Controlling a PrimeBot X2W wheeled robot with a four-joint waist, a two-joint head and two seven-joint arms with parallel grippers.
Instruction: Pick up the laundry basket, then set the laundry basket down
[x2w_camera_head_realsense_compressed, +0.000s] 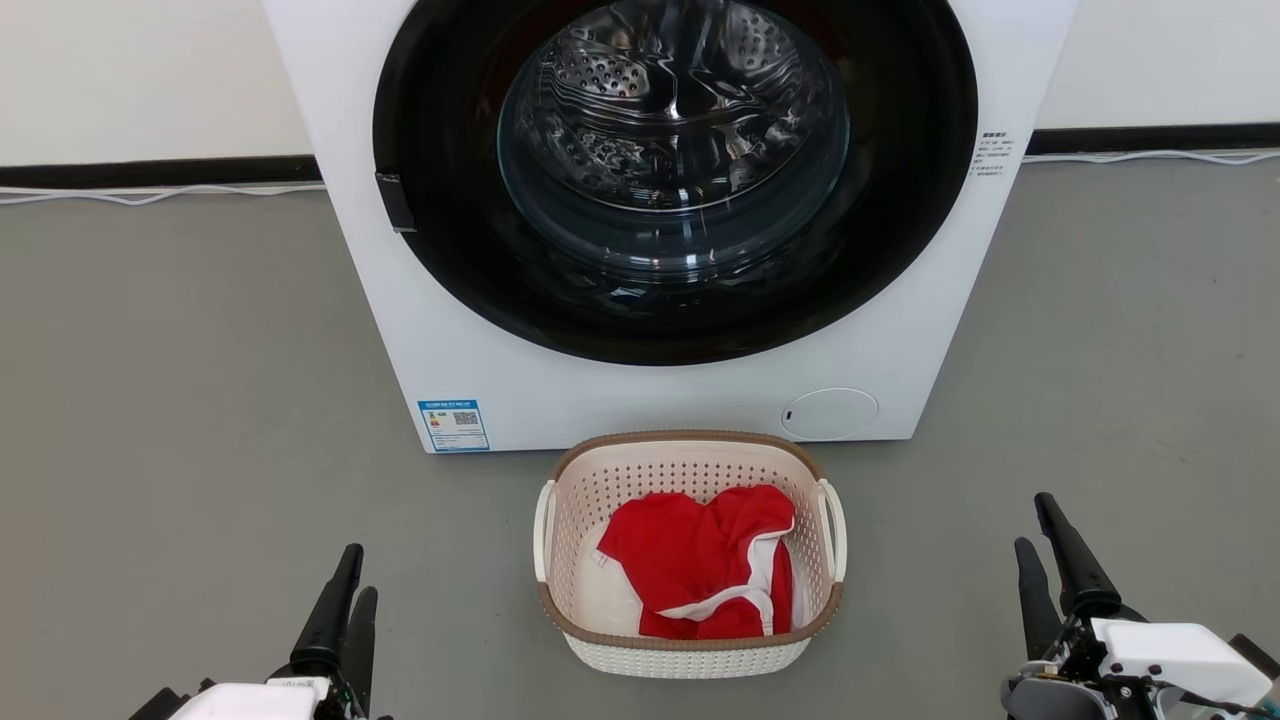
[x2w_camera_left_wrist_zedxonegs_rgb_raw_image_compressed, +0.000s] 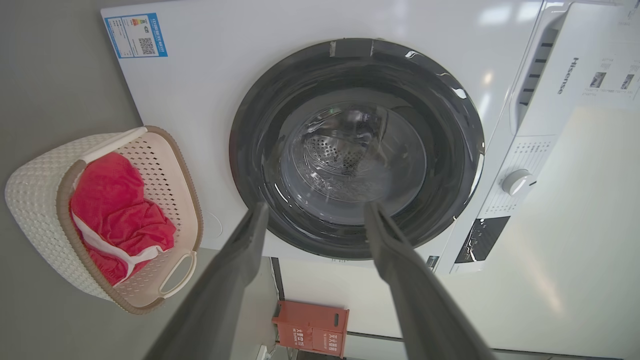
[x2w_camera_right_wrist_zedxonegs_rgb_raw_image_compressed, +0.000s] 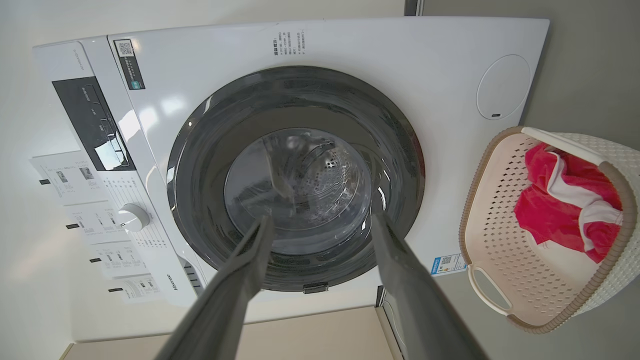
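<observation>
The laundry basket (x2w_camera_head_realsense_compressed: 690, 655) is cream-white and perforated, with a brown rim and white loop handles on both sides. It stands on the grey floor right in front of the washing machine, with a red and white garment (x2w_camera_head_realsense_compressed: 700, 570) inside. My left gripper (x2w_camera_head_realsense_compressed: 358, 575) is low to the basket's left and my right gripper (x2w_camera_head_realsense_compressed: 1033, 522) is low to its right, both well clear of it. In the wrist views the left gripper (x2w_camera_left_wrist_zedxonegs_rgb_raw_image_compressed: 316, 207) and the right gripper (x2w_camera_right_wrist_zedxonegs_rgb_raw_image_compressed: 322, 220) are open and empty. The basket (x2w_camera_left_wrist_zedxonegs_rgb_raw_image_compressed: 35, 200) (x2w_camera_right_wrist_zedxonegs_rgb_raw_image_compressed: 500, 225) lies at the side of each wrist view.
A white front-loading washing machine (x2w_camera_head_realsense_compressed: 500, 350) with its round glass door (x2w_camera_head_realsense_compressed: 675, 130) shut stands just behind the basket. White cables (x2w_camera_head_realsense_compressed: 150, 195) run along the wall's base. In the left wrist view a small red box (x2w_camera_left_wrist_zedxonegs_rgb_raw_image_compressed: 310, 327) sits beyond the machine. Grey floor (x2w_camera_head_realsense_compressed: 200, 400) spreads on both sides.
</observation>
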